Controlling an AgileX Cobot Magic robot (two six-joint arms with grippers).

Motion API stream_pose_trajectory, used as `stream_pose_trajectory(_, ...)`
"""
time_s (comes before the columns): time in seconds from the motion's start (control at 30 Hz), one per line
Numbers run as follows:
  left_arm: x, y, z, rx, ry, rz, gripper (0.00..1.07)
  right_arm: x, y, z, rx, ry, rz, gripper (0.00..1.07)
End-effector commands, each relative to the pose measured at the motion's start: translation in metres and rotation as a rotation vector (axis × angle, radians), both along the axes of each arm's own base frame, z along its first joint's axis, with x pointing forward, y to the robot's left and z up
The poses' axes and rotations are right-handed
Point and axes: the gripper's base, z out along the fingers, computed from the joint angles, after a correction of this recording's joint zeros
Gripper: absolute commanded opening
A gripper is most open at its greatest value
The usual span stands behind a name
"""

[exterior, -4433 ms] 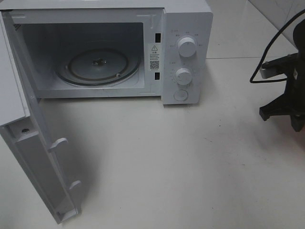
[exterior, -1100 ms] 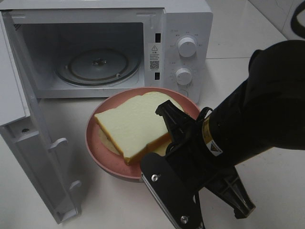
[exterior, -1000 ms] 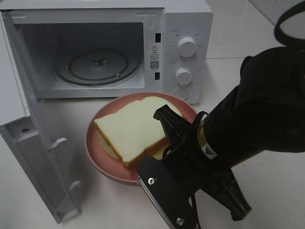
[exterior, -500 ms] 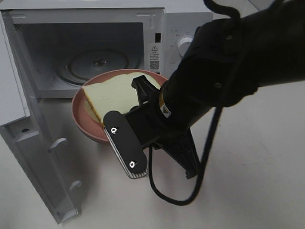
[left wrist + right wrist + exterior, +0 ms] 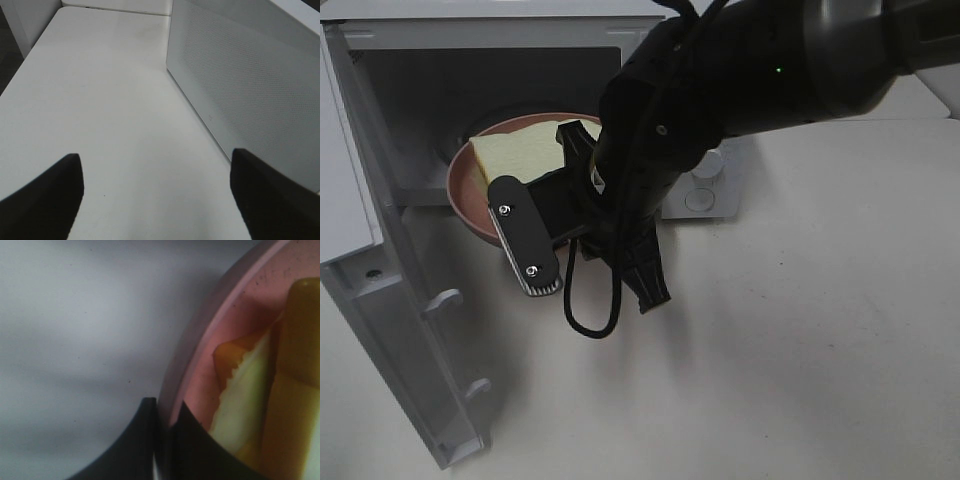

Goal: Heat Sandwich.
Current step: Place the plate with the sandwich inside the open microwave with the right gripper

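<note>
One pink plate (image 5: 461,203) — sandwich (image 5: 515,155) aboard — pinched by right end effector (image 5: 164,409).

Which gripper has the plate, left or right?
The right gripper, shut on the rim of the pink plate; the left gripper is open, holding nothing.

Soft, even light from above leaves the pale bench (image 5: 820,380) bright, with a faint blurred shadow under the dark arm (image 5: 750,80). In the right wrist view the plate (image 5: 195,350) and sandwich (image 5: 240,390) are close, dim and out of focus.
</note>
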Motion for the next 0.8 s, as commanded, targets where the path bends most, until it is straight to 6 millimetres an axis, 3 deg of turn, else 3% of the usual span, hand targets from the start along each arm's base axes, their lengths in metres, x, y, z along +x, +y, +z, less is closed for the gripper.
stream_pose_trajectory(0.03, 0.0, 0.0, 0.0, -0.006, -0.016, -0.006, 0.76, 0.014, 0.007, 0.004, 0.017, -0.045, 0.025, 0.0)
stream_pose_trajectory(0.53, 0.0, 0.0, 0.0, -0.006, -0.016, -0.006, 0.76, 0.076, 0.035, -0.005, 0.036, -0.092, -0.027, 0.0)
stream_pose_trajectory(0.8, 0.0, 0.0, 0.0, -0.006, -0.016, -0.006, 0.76, 0.105, 0.034, -0.009, 0.052, -0.115, -0.068, 0.0)
